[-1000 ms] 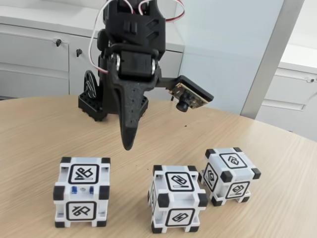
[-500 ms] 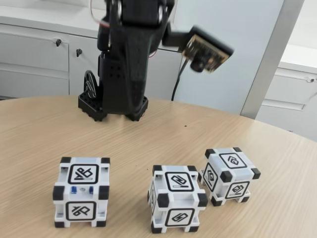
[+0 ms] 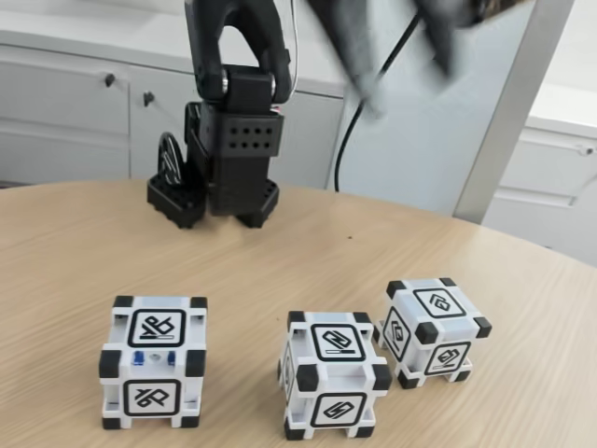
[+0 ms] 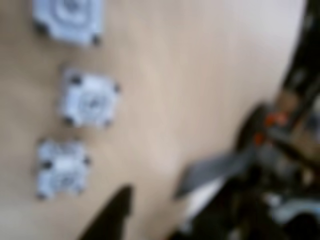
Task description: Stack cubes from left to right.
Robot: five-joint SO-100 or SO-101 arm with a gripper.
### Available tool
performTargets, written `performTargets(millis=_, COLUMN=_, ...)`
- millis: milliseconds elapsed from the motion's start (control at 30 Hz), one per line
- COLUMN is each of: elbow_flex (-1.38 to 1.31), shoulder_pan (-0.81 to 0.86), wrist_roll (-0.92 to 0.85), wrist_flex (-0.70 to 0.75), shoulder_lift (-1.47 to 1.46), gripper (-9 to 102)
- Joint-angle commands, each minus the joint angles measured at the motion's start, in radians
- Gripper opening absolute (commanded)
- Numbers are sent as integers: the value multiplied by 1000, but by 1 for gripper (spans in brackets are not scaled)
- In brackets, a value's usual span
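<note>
Jaws cannot be judged released or clenched: in the fixed view the gripper (image 3: 401, 56) is only a grey smear at the top edge, up and to the right of the arm's base (image 3: 213, 191). That black base stands at the far side of the wooden table (image 3: 84, 252), with a perforated black joint block above it and a dark cable hanging down to its right. Three cubes sit on the table nearer the camera than the base. The left cube (image 3: 155, 362) lies straight in front of the base, by itself, well apart from the other two. The middle cube (image 3: 334, 375) lies in front of the base and to the right. The right cube (image 3: 432, 332) is farther right again and a little closer to the base; it sits just beside the middle one, nearly touching it, turned at an angle. None is stacked. Behind the base run white cabinets (image 3: 65, 112) with dark knobs.

Wrist view is heavily blurred. Its three cubes (image 4: 89, 100) show as pale squares in a column down the left side, all separate on the table. A dark finger (image 4: 112, 212) pokes in from the bottom edge, below and right of the lowest cube, touching none. Dark arm parts with orange spots fill the lower right.
</note>
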Motion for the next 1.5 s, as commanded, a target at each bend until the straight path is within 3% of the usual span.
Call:
performTargets(millis=0, elbow_flex=-103, shoulder_pan=-112, wrist_roll=-46, wrist_flex=101, shoulder_lift=-3, gripper=28)
performTargets(millis=200, elbow_flex=-94, shoulder_pan=-273, wrist_roll=-187, wrist_flex=117, shoulder_lift=-6, gripper=38)
performTargets(millis=500, elbow_flex=-71, shoulder_pan=-264, wrist_roll=-529, wrist_flex=123, shoulder_lift=-26, gripper=38)
performTargets(millis=1100, elbow_flex=6, shoulder_pan=-261, wrist_roll=-684, wrist_flex=112, shoulder_lift=-489, gripper=39)
performTargets(millis=1333, elbow_flex=5, shoulder_pan=-259, wrist_roll=-761, wrist_flex=107, shoulder_lift=-546, gripper=41)
performTargets(millis=1467, elbow_flex=9, shoulder_pan=-259, wrist_roll=-793, wrist_flex=14, shoulder_lift=-561, gripper=41)
